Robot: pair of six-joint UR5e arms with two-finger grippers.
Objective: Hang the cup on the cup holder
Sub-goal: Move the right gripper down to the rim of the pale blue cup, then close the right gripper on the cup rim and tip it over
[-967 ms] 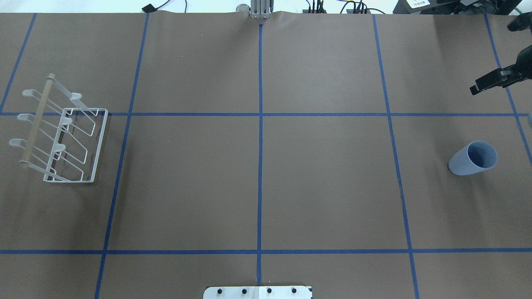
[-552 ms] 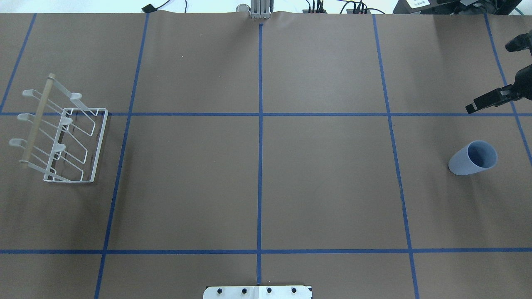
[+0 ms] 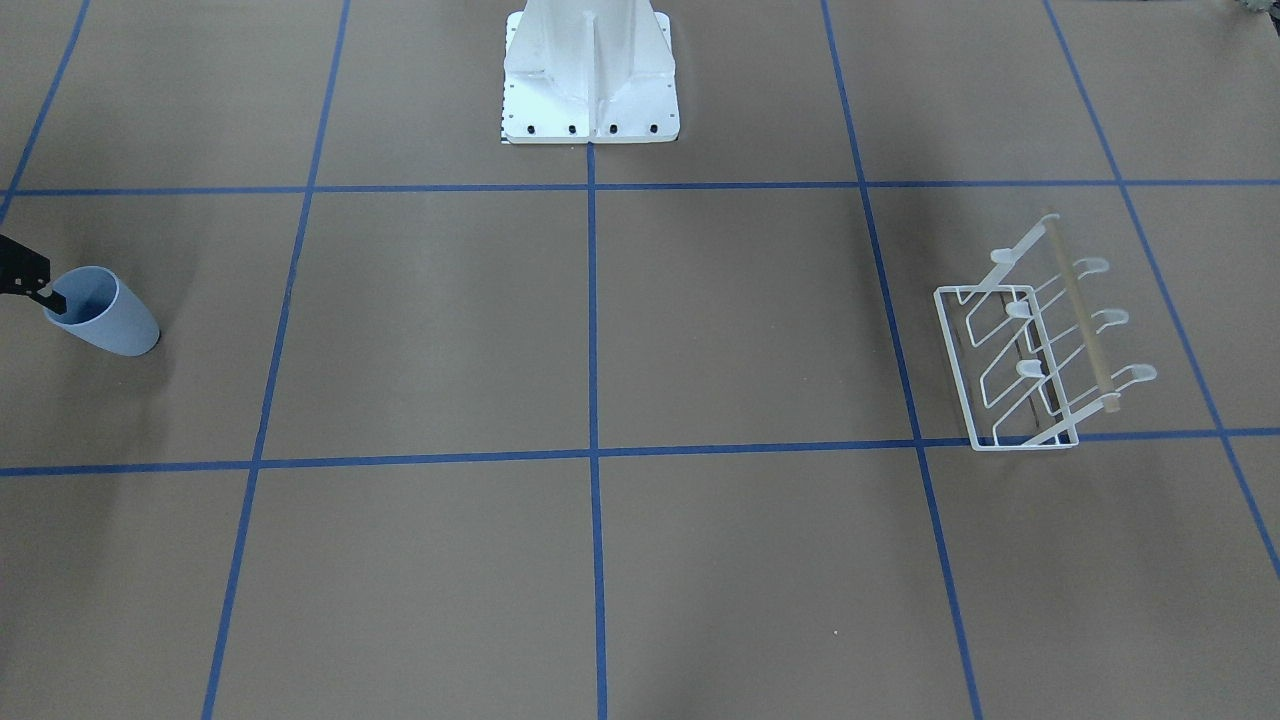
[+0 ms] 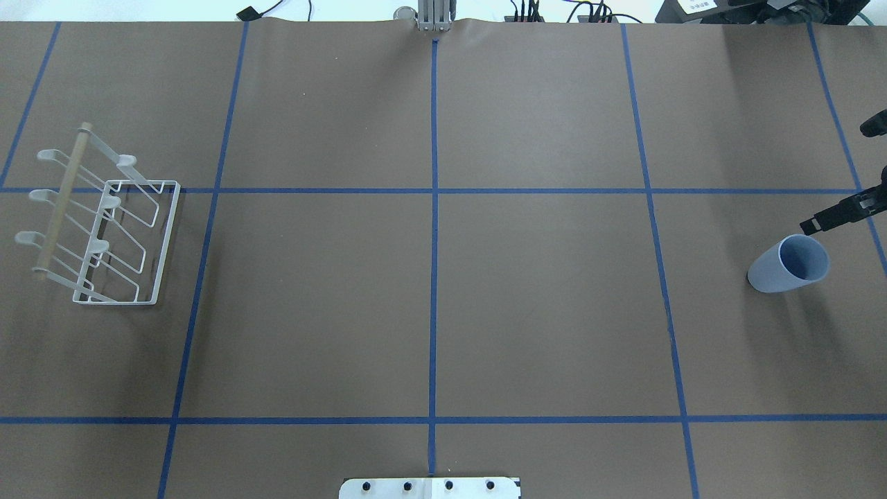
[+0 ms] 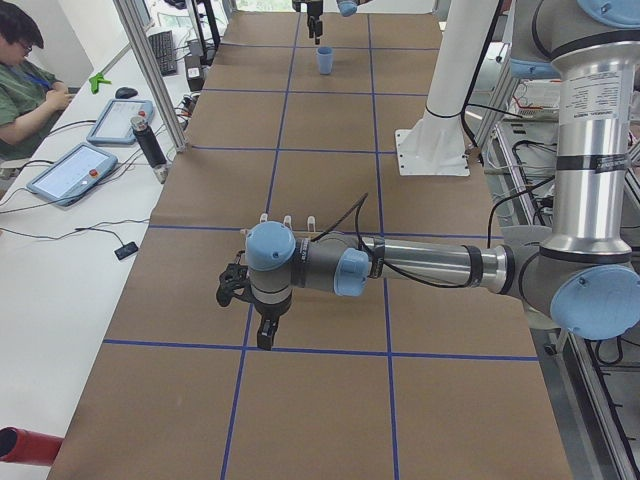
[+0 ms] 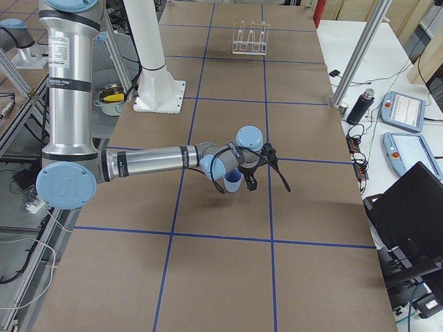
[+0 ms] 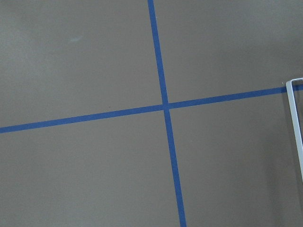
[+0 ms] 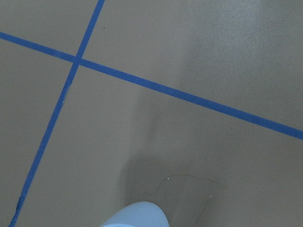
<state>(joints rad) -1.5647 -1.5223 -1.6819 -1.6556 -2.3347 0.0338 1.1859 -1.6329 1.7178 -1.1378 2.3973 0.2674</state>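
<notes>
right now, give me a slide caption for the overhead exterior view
Open right pincer poised by the pale blue cup; the white wire cup holder stands far off on the robot's left.

Cup (image 3: 105, 318) & cup holder (image 3: 1028, 368) well apart on tbl (image 3: 700, 330)

No text, brand, number or sign can be read in any view. The small white label (image 4: 700, 5) on the black box at the table's far edge is too small to make out, and the screen of the grey tablet (image 5: 70, 172) on the white side bench shows only blurred marks
</notes>
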